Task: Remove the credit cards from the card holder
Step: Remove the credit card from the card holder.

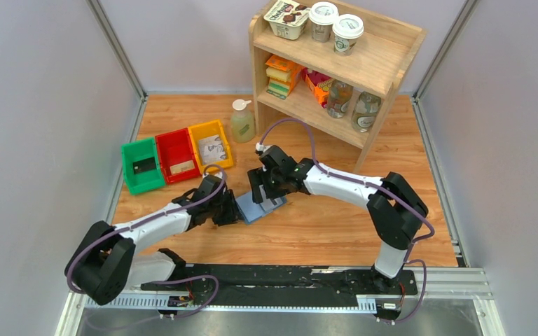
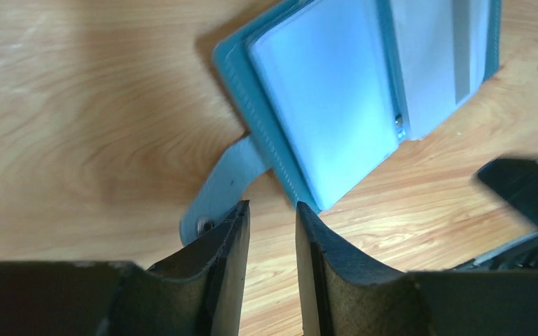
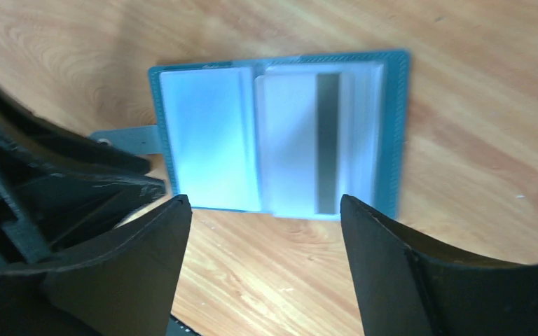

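bright even light; wrist views soft, blurred at edges.

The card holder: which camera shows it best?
The right wrist view: the card holder lies open and whole there, a striped card on one side. The left wrist view cuts off its top; the top external view shows it small, partly hidden by the right gripper.

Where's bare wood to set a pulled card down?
Free: table wood between card holder and the base rail, on the near side of the right arm; also the back-left corner behind the green bin. Crowded: around the holder, with left gripper and right gripper right at it, and by the bottle and shelf.
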Controlling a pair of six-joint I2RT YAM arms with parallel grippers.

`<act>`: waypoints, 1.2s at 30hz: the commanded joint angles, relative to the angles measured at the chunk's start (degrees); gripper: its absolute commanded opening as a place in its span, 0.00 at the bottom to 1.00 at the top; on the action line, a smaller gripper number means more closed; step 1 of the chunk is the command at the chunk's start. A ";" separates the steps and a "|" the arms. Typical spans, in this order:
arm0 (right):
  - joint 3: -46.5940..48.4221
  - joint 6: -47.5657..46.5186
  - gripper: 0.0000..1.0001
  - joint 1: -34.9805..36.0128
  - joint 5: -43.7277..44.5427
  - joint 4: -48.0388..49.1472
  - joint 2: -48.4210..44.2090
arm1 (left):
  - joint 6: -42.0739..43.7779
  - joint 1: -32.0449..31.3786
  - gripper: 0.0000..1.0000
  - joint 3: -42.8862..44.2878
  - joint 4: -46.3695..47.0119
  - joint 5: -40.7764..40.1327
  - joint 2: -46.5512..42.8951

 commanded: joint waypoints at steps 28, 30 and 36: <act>-6.64 -2.69 0.23 -8.79 -9.91 13.34 3.51 | -13.23 -0.29 0.45 8.37 14.33 0.28 12.85; -8.31 -2.16 0.23 -8.79 -10.18 14.04 3.60 | -14.02 -0.21 0.45 7.93 15.83 0.19 14.44; -12.70 0.12 0.22 -8.79 -11.23 16.50 3.34 | -17.01 -0.21 0.45 5.38 21.46 0.54 17.60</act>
